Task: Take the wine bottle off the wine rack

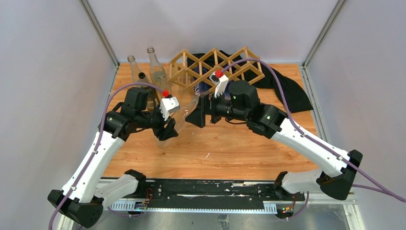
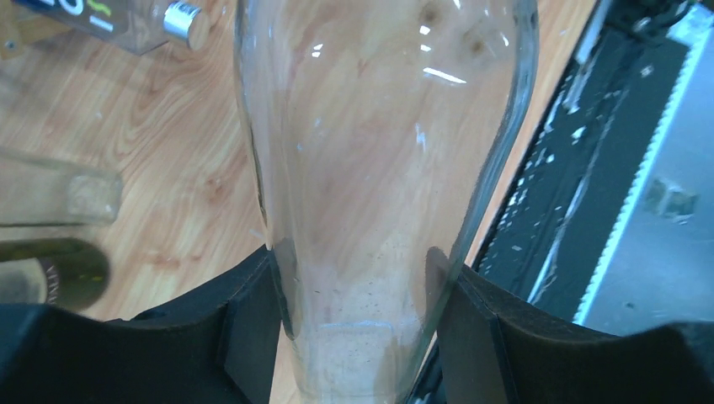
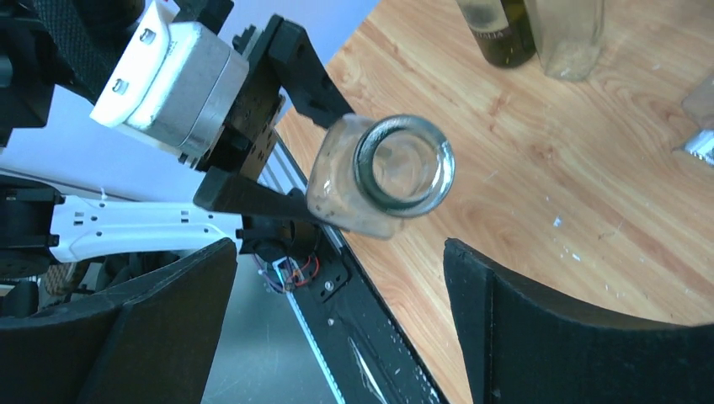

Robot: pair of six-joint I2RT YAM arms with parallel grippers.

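Status: removal looks essentially done.

- Wine bottle (image 1: 181, 117): clear glass, empty as far as you can see. It lies tilted over the table (image 1: 230, 153) at about 9 o'clock of centre, with its neck pointing up toward 1 o'clock. It is apart from the wine rack (image 1: 215, 67), which sits at 12 o'clock along the far edge. No part of the bottle touches the slats in the top view.
- Left gripper (image 2: 349, 286): clamped on the bottle's lower body, with a dark finger pressed to the glass on each side. It alone carries the load.
- Right gripper (image 3: 337, 252): spread wide and empty. The bottle's open mouth faces straight into its camera, just ahead of the fingertips. No contact shows.
- Standing bottles (image 1: 152, 64): grouped at 10 to 11 o'clock, upright.
- Blue-labelled bottle (image 1: 198, 88): lies at the rack's near edge. You cannot tell whether it sits in a cell.

Judgement: the lift-out is complete. What remains for you is the finish, either passing the neck to the right gripper or setting the bottle down on bare wood. Mind the standing group when you swing left.
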